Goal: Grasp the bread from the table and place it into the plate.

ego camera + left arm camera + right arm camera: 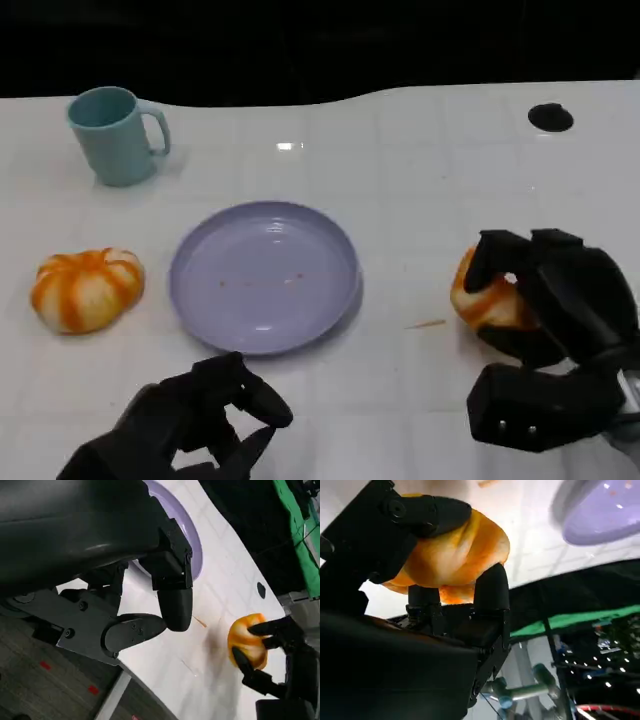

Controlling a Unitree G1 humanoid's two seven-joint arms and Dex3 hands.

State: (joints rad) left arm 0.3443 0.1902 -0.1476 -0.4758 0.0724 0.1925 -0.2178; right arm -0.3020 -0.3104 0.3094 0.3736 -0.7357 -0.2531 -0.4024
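Two orange-and-white bread rolls are in the head view. One roll point(88, 288) lies on the table left of the lavender plate point(265, 275). The other roll point(488, 298) is right of the plate, with my right hand point(555, 310) wrapped over it. In the right wrist view, black fingers point(491, 587) clasp this roll point(455, 555) from both sides. I cannot tell whether it still touches the table. My left hand point(200, 420) hovers near the table's front edge below the plate, fingers loosely curled, holding nothing. The left wrist view shows the held roll point(248, 640) and plate rim point(192, 545).
A teal mug point(115, 135) stands at the back left. A small black round mark point(550, 117) sits at the back right of the white table. A thin crumb-like sliver point(428, 323) lies between the plate and the held roll.
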